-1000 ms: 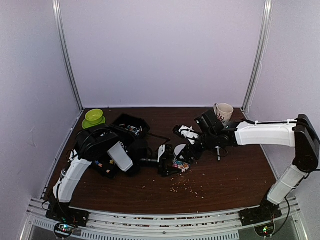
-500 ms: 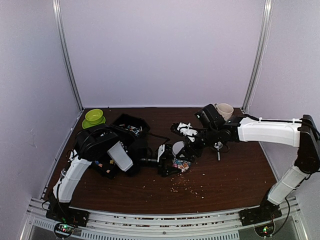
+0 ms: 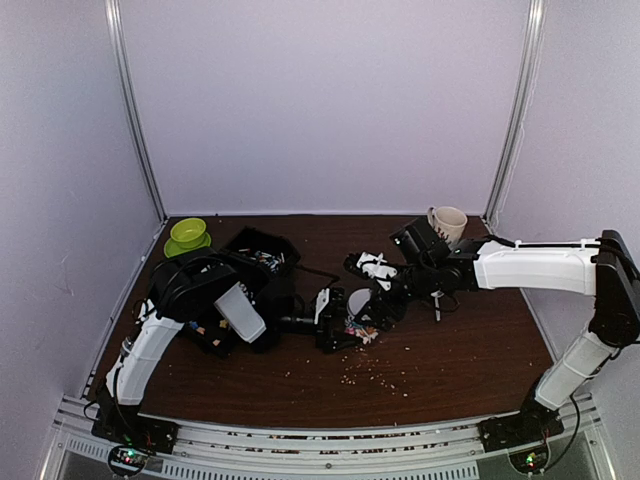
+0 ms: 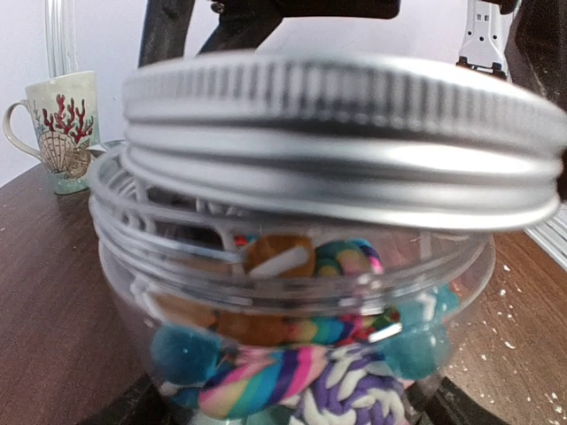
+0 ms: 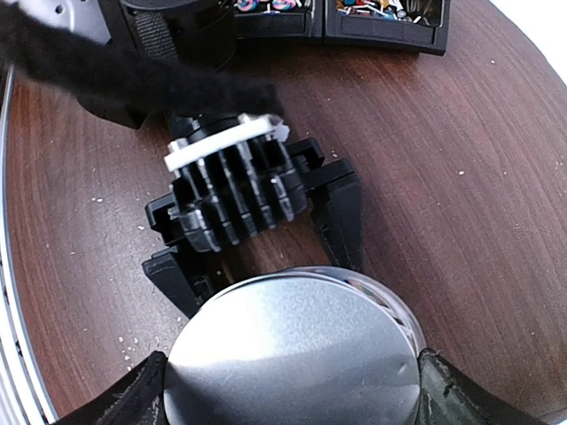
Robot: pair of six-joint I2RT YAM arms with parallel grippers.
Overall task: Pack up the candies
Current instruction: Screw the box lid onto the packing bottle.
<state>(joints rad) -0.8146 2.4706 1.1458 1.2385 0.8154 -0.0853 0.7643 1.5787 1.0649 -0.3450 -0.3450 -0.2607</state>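
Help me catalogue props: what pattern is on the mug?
Red coral and tan seashells on the cream mug, clearest in the left wrist view.

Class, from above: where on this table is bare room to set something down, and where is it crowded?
Free: near right table, between jar and right arm's base; back strip between black tray and mug. Crowded: centre left, around the jar; crumbs litter near centre.

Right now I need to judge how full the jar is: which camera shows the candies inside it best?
The left wrist view: the candies show close up through the clear jar, under the lid. The top view shows only a small colourful speck. In the right wrist view the lid hides them.
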